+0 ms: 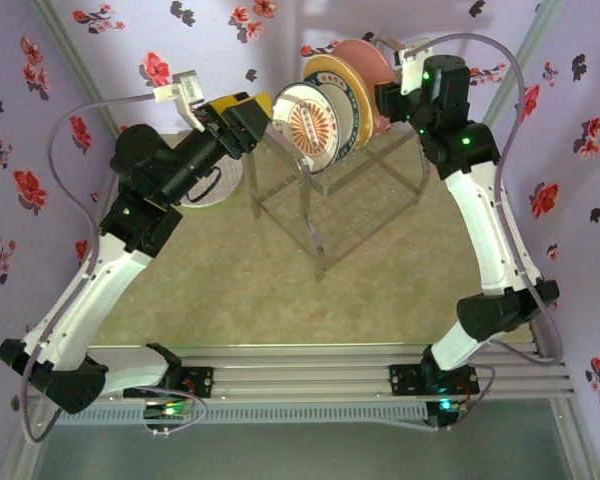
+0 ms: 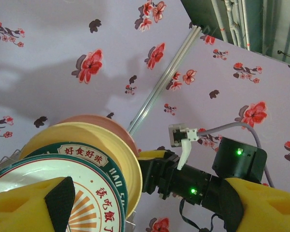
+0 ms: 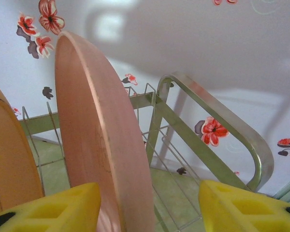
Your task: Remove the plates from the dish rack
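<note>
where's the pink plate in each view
top external: pink plate at top centre, behind the yellow plate.
left wrist: pink plate is a thin rim left of centre.
right wrist: pink plate is large, edge-on, left of centre.
shared landmark: the yellow plate next to it.

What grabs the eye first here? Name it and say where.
A row of plates stands on edge atop the metal rack at the far middle of the table, with the sunburst plate at the near end. The right tool straddles the pink plate at the far end, jaws open.
</note>
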